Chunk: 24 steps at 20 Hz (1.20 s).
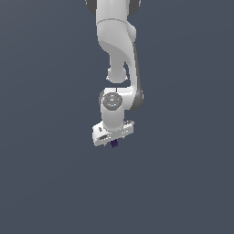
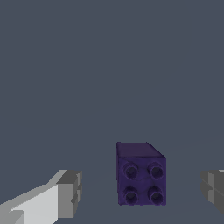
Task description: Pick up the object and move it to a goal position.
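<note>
Tool (image 2: 140, 192) fingers (image 2: 68, 194) wide around cube (image 2: 141, 179) (untouched)

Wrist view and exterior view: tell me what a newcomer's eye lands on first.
In the wrist view, the dark purple cube stands out against the plain grey ground, with four round studs on the face toward the camera. It sits between the grey fingertips of the gripper, with a gap on each side, so the jaws are open. In the exterior view, the white arm hangs down the middle, the cube a tiny speck under it.
</note>
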{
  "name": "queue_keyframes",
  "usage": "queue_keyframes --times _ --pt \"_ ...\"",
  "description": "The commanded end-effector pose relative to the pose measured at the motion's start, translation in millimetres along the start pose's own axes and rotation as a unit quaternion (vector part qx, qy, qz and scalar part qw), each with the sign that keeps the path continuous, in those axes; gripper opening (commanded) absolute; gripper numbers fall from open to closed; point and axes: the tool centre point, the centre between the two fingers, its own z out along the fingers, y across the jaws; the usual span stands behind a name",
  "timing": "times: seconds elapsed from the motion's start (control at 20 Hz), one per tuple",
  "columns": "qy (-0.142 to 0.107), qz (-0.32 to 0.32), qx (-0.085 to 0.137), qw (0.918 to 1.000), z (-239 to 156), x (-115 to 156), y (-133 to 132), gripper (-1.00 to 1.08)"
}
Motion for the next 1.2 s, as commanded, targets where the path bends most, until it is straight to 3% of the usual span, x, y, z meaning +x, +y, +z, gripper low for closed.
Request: queue_keyframes --times 0.0,0.3,0.35,1.15 --pt "0.000 -0.001 0.000 1.0000 13 -1 0 1.00" --pt "0.000 -0.001 0.000 1.0000 24 0 0 1.00" --pt "0.000 -0.001 0.000 1.0000 24 0 0 -1.00" --pt "0.000 -0.001 0.000 1.0000 13 6 -3 -1.00"
